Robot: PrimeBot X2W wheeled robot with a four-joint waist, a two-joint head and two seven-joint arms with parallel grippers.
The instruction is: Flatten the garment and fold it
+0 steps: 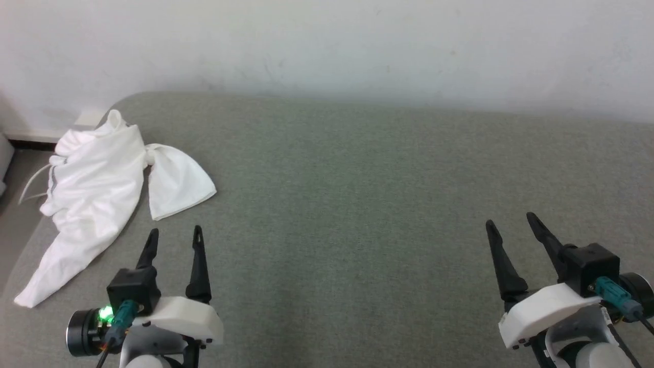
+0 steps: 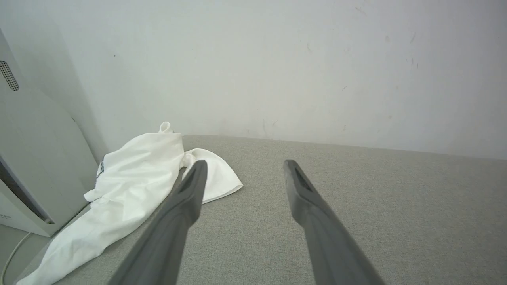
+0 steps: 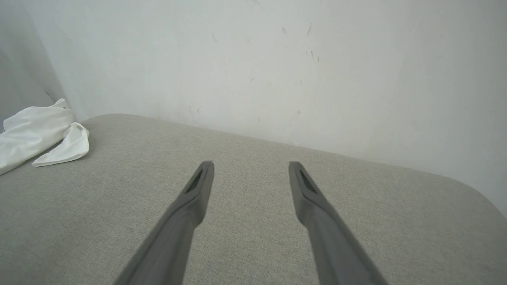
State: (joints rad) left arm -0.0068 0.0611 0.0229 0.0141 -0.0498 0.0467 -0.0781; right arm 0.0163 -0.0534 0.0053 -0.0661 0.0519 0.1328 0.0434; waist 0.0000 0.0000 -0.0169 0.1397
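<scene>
The garment (image 1: 97, 189) is a crumpled white T-shirt lying bunched at the far left of the grey padded surface (image 1: 357, 194), one end trailing toward the left edge. A dark grey seam line shows on its left side. In the left wrist view the garment (image 2: 126, 190) lies ahead and to the left, partly behind one finger. My left gripper (image 1: 174, 234) stands open just below the garment's lower flap, not touching it. Far from the cloth, at the lower right, my right gripper (image 1: 511, 222) is open and holds nothing; the garment (image 3: 39, 134) sits at the left of its wrist view.
A pale wall (image 1: 327, 46) rises behind the surface. A white appliance-like panel (image 2: 31, 158) stands left of the surface, with a thin white cable (image 1: 30, 186) beside the garment. The surface has rounded corners at far left and, in the right wrist view, far right (image 3: 467, 186).
</scene>
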